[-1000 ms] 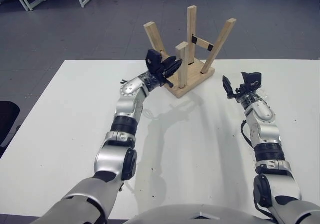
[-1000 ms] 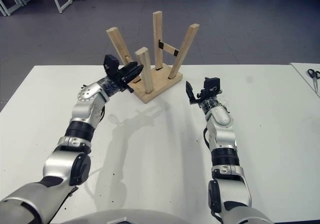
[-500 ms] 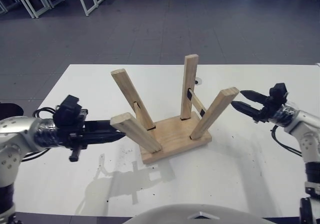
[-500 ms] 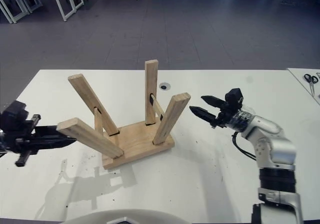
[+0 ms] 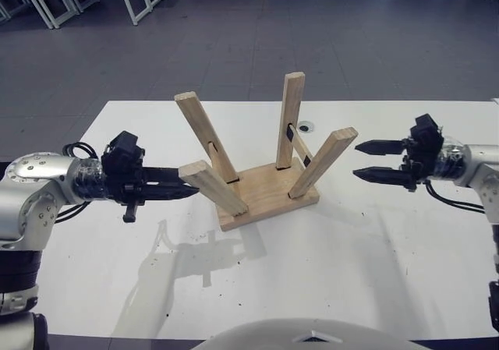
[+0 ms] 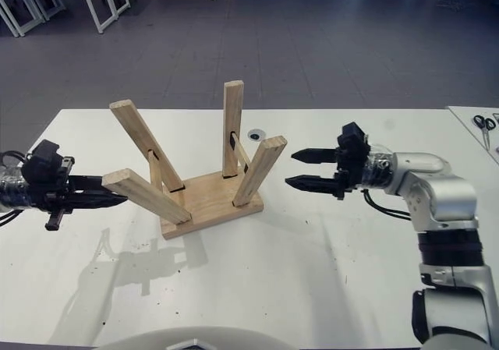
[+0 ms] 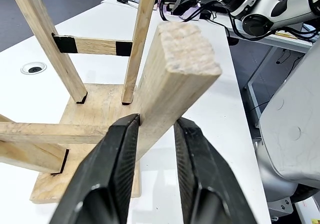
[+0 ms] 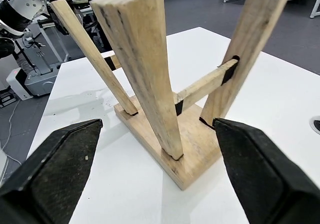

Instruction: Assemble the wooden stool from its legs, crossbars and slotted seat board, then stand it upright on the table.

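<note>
Your left claw [image 5: 192, 192] is closed on the stool's near-left leg [image 5: 217, 192], gripping it close to the leg's free end. In the left wrist view you can see both fingers [image 7: 120, 154] lying against opposite sides of the wood, with only the leg's thickness between them. The arm reaches in level over the table [image 5: 351, 249] from your left side.

Your right claw [image 5: 357, 160] is spread wide and holds nothing. Its two tips point at the near-right leg [image 5: 323, 161] and stop just beside that leg's top end, with a sliver of open space between. From the right wrist view its fingers [image 8: 55, 159] stand far apart at either side, and the leg rises between them farther off, untouched.

You have the stool [image 5: 261, 171] upside down near the middle of the table. Its seat board [image 5: 265, 200] lies flat on the white top and all four legs are slotted in, splaying upward and outward. A crossbar [image 8: 200, 87] with dark ends joins the two legs on your right side, and another [image 7: 90, 45] shows between two legs in the left wrist view.
</note>
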